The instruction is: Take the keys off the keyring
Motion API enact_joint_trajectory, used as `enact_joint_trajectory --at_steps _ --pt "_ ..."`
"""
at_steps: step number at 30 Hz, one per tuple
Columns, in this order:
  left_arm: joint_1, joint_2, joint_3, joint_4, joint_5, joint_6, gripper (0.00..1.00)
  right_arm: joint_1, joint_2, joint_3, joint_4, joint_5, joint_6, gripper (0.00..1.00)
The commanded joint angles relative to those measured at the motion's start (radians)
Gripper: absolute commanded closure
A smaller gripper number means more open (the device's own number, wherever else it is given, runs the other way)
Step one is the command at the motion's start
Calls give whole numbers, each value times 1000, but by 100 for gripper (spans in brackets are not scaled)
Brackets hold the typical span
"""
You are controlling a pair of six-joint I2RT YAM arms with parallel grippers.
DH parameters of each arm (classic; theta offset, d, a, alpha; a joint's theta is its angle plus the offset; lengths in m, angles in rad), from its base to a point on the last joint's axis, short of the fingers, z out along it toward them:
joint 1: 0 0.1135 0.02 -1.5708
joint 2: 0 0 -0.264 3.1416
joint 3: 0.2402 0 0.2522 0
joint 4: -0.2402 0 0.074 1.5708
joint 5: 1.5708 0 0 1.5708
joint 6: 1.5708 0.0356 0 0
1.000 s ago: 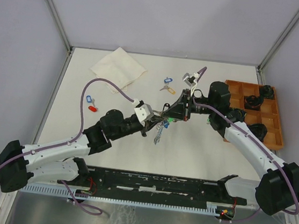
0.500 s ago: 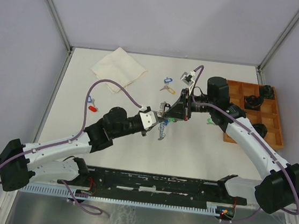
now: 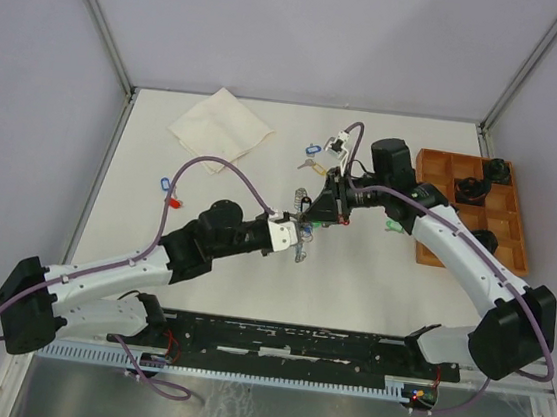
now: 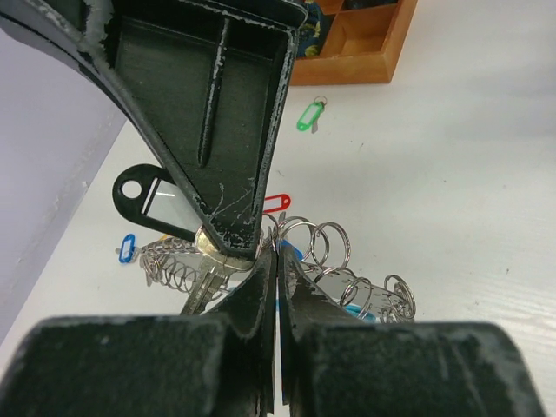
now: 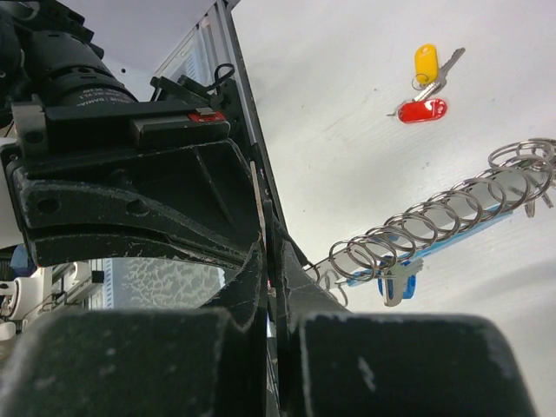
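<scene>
Shows left fingers [image 4: 248, 304] clenched on a keyring of coiled silver wire loops with a light-blue band [image 4: 347, 269], its long axis lying crosswise just beyond the tips. Shows right fingers [image 5: 239, 287] meeting them tip to tip, clenched, seemingly on a silver key with black oblong tag [image 4: 204, 278].

Right hand [image 5: 271, 291] fingers pressed together, left hand [image 5: 139, 204] meeting tips. Coiled keyring [image 5: 434, 221] with blue band stretches right; key [image 5: 397, 282] hangs. Red tag [image 5: 421, 110], yellow tag [image 5: 425, 62] on table [image 5: 330, 95].
</scene>
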Motion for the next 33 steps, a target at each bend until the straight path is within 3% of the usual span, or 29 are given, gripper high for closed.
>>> enact_joint_trajectory --at_steps 1,13,33 --pt "-20 21 48 -30 -6 107 97 36 4 81 -26 -30 -8 99" --pt "-28 -61 -23 61 10 105 97 32 17 102 -77 -41 -50 99" --pt "-26 -190 -140 227 28 28 97 -2 6 45 52 -149 6 99"
